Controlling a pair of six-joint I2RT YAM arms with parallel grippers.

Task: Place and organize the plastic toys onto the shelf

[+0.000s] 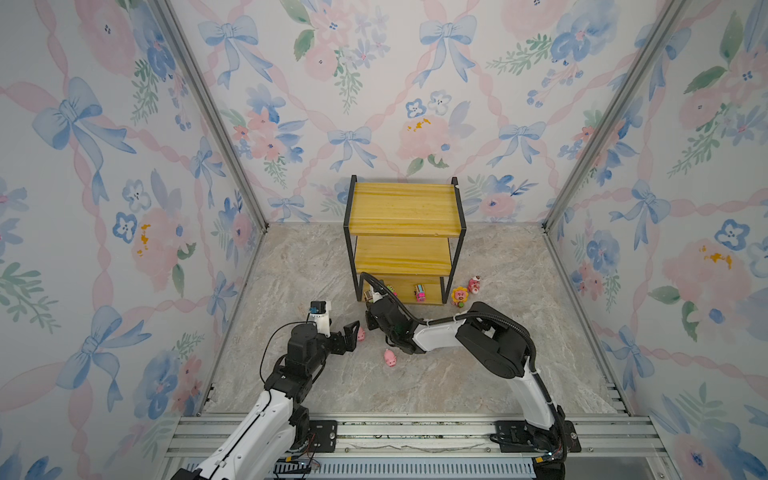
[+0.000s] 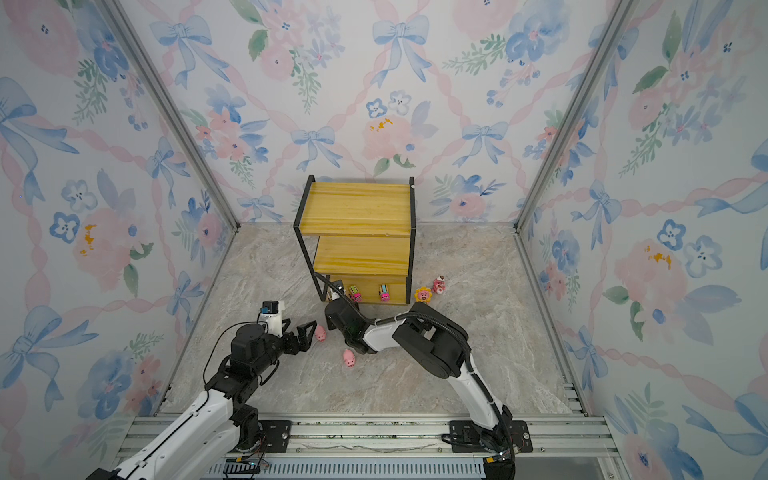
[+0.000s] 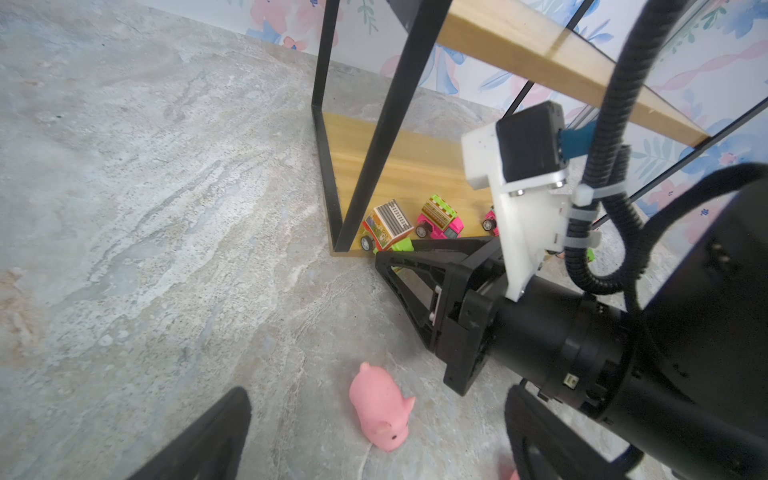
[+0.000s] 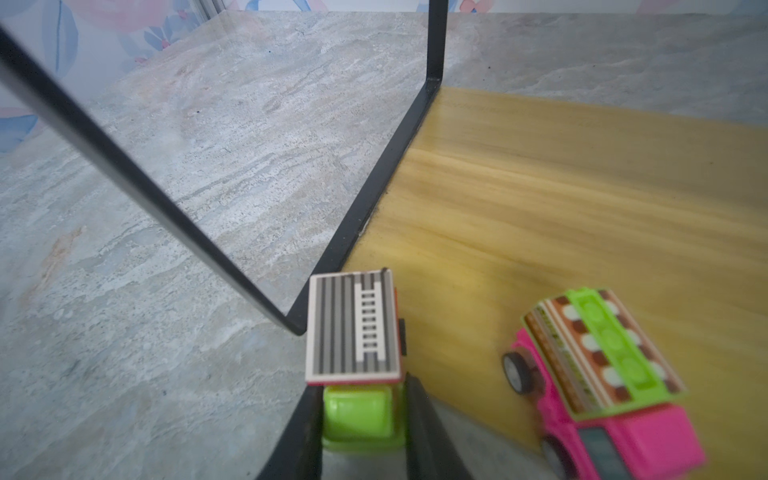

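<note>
Right gripper (image 4: 363,399) clamping green-cab truck (image 4: 353,328) at shelf's (image 4: 540,187) bottom board (pink truck (image 4: 602,374) on it), left gripper (image 3: 374,403) spread

I see yellow boards and a black frame on the shelf (image 1: 405,208), a lime-green truck (image 4: 353,328) with grey-striped roof, a pink pig (image 3: 380,405), marbled grey bench (image 1: 478,374).

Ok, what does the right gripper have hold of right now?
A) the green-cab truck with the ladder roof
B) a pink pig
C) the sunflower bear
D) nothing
A: in the right wrist view the right gripper is closed on both sides of the green cab of the truck, at a corner of the bottom board of the shelf.
</note>
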